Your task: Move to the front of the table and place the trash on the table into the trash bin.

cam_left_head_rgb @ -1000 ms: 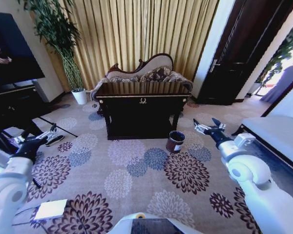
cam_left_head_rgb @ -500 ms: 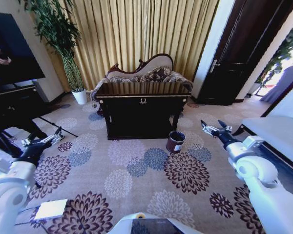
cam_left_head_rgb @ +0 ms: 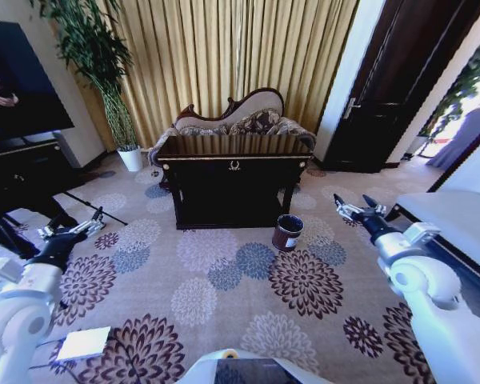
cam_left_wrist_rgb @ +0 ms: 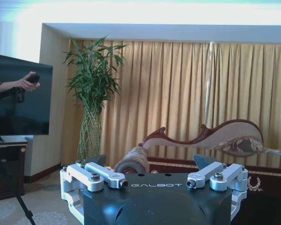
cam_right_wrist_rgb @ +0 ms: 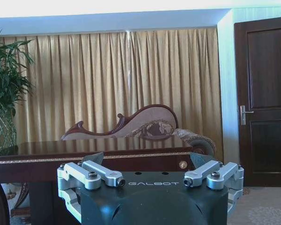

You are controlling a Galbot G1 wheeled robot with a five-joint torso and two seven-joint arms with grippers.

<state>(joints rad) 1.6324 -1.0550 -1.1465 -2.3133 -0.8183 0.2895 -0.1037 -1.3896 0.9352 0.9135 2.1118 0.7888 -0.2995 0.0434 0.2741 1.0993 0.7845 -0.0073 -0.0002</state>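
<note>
The dark glossy table with its gold ornament stands across the carpet ahead, and its top looks bare from here. The trash is out of view. The small reddish-brown trash bin sits on the floor by the table's front right leg. My left gripper is held up at the left, open, well short of the table; its fingers are spread wide. My right gripper is open too, out to the right of the bin and level with it, holding nothing. Both wrist views face the table and curtain.
A carved sofa stands behind the table. At left are a black TV stand, tripod legs and a plant in a white pot. A white bench and dark door are at right. A white sheet lies on the carpet.
My right gripper has drifted outward to the right. My left gripper has shifted slightly forward and inward. The table and bin keep their places in the picture.
</note>
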